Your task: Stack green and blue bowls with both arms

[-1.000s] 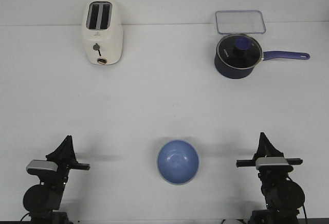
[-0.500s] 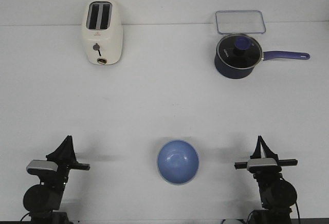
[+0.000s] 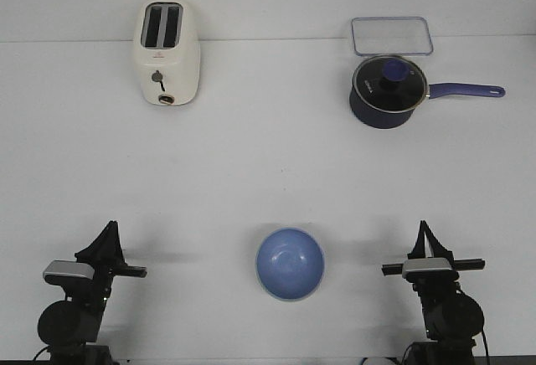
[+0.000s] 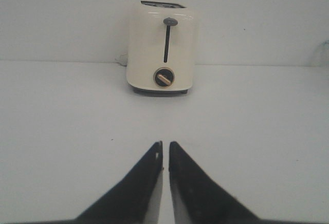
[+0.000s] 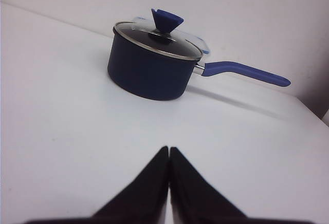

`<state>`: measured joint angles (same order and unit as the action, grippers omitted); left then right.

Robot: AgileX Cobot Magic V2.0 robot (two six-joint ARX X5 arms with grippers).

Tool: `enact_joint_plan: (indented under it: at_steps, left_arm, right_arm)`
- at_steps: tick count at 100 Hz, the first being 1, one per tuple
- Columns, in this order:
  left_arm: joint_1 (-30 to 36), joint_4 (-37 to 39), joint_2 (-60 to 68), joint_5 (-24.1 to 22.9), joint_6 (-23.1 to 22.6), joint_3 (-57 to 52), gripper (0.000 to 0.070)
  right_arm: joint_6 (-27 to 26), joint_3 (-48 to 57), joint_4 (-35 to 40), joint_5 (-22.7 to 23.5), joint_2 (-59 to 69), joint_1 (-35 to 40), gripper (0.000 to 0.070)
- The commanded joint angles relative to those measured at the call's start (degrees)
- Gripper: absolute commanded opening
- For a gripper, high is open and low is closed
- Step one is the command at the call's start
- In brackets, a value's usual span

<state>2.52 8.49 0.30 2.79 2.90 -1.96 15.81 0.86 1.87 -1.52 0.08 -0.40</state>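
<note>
Blue bowl (image 3: 290, 264): I see it midway between hands, near desk edge.
Left hand (image 4: 164, 149): pinched narrow, empty.
Right hand (image 5: 169, 152): closed, empty.

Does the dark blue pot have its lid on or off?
On. The glass lid sits flat across the saucepan, its blue knob pointing up.
</note>
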Motion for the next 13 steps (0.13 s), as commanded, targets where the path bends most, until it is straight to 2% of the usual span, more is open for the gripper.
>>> enact_joint_plan:
  at_steps: [1,13]
  left_arm:
    - [0.0,0.57,-0.07,0.02,0.24,1.11,0.0014]
    - [0.0,0.57,-0.07,0.02,0.24,1.11,0.0014]
  right_arm:
    - [0.11,-0.11,-0.83,0.0,0.0,0.07,0.0]
    - [0.11,-0.11,-0.83,0.0,0.0,0.07,0.0]
